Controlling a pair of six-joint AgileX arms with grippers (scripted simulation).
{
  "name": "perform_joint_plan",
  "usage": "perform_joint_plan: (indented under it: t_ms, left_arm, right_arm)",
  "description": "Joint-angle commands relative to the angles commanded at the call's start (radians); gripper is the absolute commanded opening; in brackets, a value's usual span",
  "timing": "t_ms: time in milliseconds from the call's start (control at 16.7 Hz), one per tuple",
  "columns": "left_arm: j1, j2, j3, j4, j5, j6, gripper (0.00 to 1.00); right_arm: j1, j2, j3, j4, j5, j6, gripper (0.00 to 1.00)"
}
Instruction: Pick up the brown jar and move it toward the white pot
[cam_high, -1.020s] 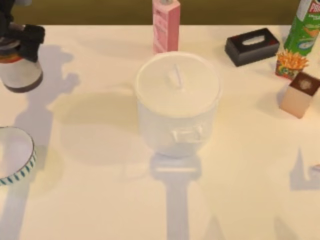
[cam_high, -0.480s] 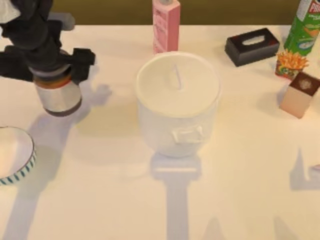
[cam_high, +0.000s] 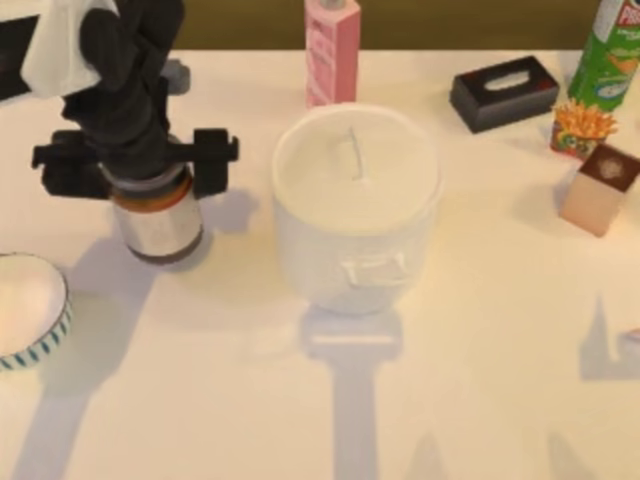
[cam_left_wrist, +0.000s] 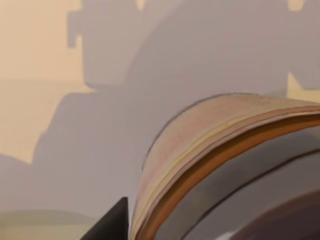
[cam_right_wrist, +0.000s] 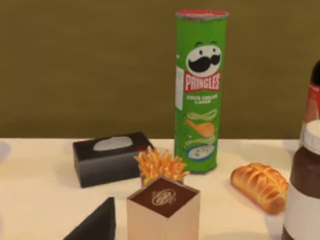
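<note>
so, grip: left gripper (cam_high: 150, 165) clamped on brown jar (cam_high: 157, 222) at its lid end
handling: likely stiff, slick glass
place: left table half, near white pot (cam_high: 356, 205)

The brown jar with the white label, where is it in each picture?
Top view: the small dark-brown glass jar hangs in the left gripper, left of the big round white pot.
Left wrist view: its label and orange-red band fill the near corner.
Right wrist view: not in it.
Shared landmark: the cream table, also seen in the left wrist view.
</note>
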Motion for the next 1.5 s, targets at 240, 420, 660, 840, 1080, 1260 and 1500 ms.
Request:
perform_joint_plan:
  t_ms: [240,420,660,840,1080,1260,1500]
  left_arm:
    - [0.007,0.014,-0.007,0.015,0.002,0.002,0.00]
    - [0.008,0.055,-0.043,0.096,0.003,0.007,0.00]
    - [0.009,0.092,-0.074,0.167,0.003,0.010,0.00]
    - [0.009,0.092,-0.074,0.167,0.003,0.010,0.00]
    - [0.009,0.092,-0.074,0.167,0.003,0.010,0.30]
    - [0.009,0.092,-0.074,0.167,0.003,0.010,0.53]
    - [0.009,0.092,-0.074,0.167,0.003,0.010,0.83]
  right_arm:
    - [0.000,0.000,0.000,0.000,0.000,0.000,1.00]
    - [0.000,0.000,0.000,0.000,0.000,0.000,1.00]
    - [0.000,0.000,0.000,0.000,0.000,0.000,1.00]
    - [0.000,0.000,0.000,0.000,0.000,0.000,1.00]
    - [0.000,0.000,0.000,0.000,0.000,0.000,1.00]
    - [0.000,0.000,0.000,0.000,0.000,0.000,1.00]
    - [0.000,0.000,0.000,0.000,0.000,0.000,1.00]
